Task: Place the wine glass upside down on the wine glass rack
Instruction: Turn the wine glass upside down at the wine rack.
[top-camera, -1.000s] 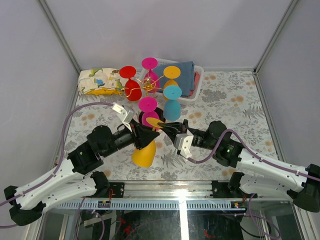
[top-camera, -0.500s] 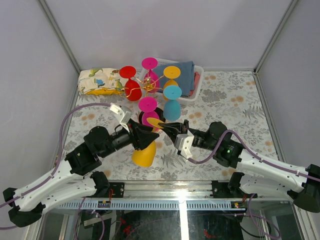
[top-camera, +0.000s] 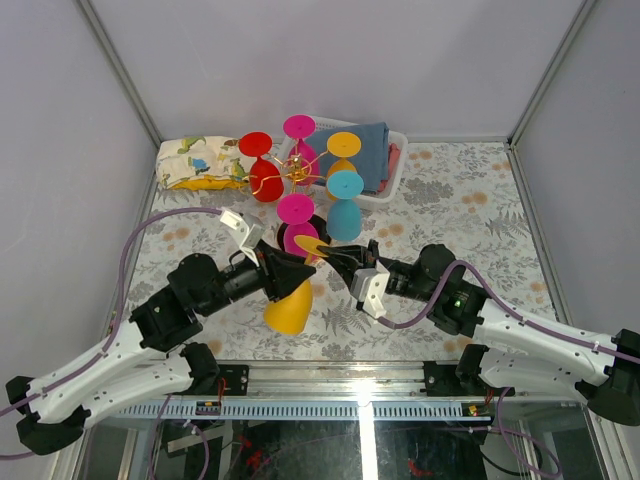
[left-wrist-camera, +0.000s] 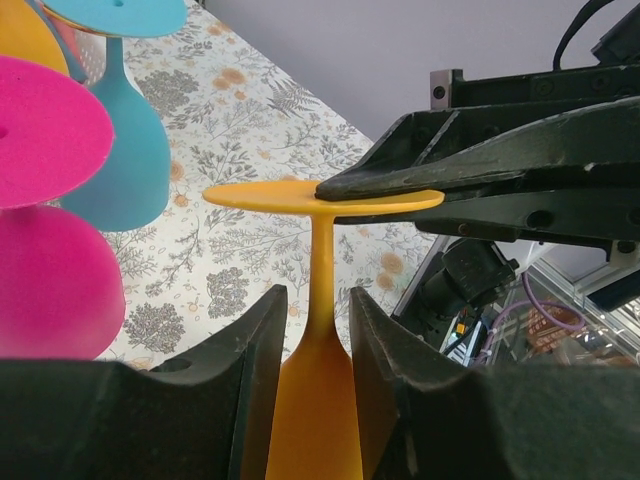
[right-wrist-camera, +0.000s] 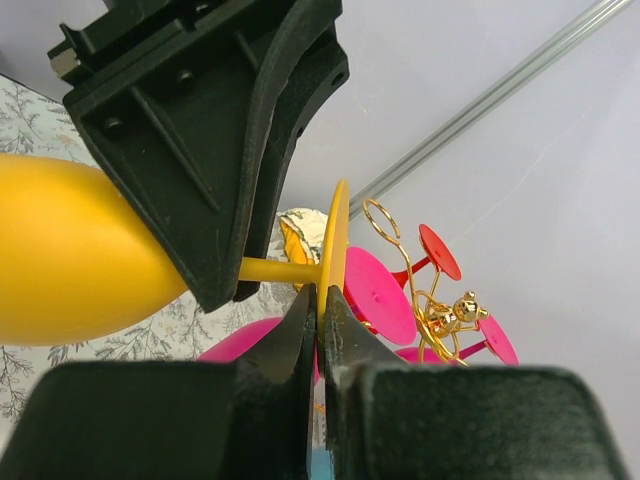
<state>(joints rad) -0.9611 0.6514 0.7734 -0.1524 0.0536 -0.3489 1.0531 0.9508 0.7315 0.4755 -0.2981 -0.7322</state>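
Currently mid-handover: my left pincer (left-wrist-camera: 315, 300) is closing on the glass (top-camera: 290, 305) at its stem, right pincer (right-wrist-camera: 318, 298) pinches its foot, just short of the rack (top-camera: 297, 172); next, probably release one side and hook it bowl-down.

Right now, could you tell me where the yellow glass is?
In the top view the yellow glass is front centre, just before the nearest pink glass on the rack, left fingers around its stem, right fingers pinching its foot.
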